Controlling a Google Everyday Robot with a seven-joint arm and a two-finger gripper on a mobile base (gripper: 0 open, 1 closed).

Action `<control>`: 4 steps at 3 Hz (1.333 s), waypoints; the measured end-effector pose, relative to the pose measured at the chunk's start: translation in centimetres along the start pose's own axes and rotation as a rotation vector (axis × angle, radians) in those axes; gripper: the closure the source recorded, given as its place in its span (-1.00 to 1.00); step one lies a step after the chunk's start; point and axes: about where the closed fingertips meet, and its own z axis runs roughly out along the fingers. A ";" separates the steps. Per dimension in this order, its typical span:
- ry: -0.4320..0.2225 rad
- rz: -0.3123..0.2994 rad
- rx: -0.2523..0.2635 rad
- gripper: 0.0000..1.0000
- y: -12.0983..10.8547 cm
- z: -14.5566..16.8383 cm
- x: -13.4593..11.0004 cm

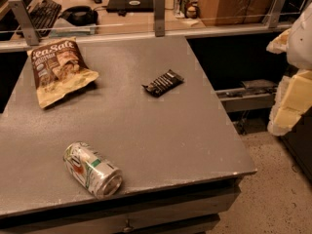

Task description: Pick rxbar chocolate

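The bar [163, 83] lies flat on the grey table [161, 130], in the far half and a little right of the middle, nearer the far edge than the near one. It sits at a slant, with one crimped end towards the far right corner and the other towards the near left. Nothing touches it.

The gripper [288, 104] is off the table altogether, out beyond the right edge and raised over the floor, partly cut off at the side of the view. Only pale cream parts of it show, and whether it is apart or together cannot be made out. It holds nothing that can be seen. The bar is well apart from it, to its left, with a bare stretch of table and the right edge between them.

A chip bag [58, 69] lies near the far left corner. A can [92, 169] lies on its side close to the near edge, left of the middle.
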 end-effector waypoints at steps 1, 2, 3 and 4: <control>-0.001 -0.001 0.002 -1.00 0.0 0.0 -0.1; -0.049 -0.035 -0.031 -1.00 -1.5 2.0 -2.1; -0.138 -0.100 -0.100 -1.00 -4.2 6.5 -6.4; -0.224 -0.152 -0.143 -1.00 -6.3 10.0 -10.2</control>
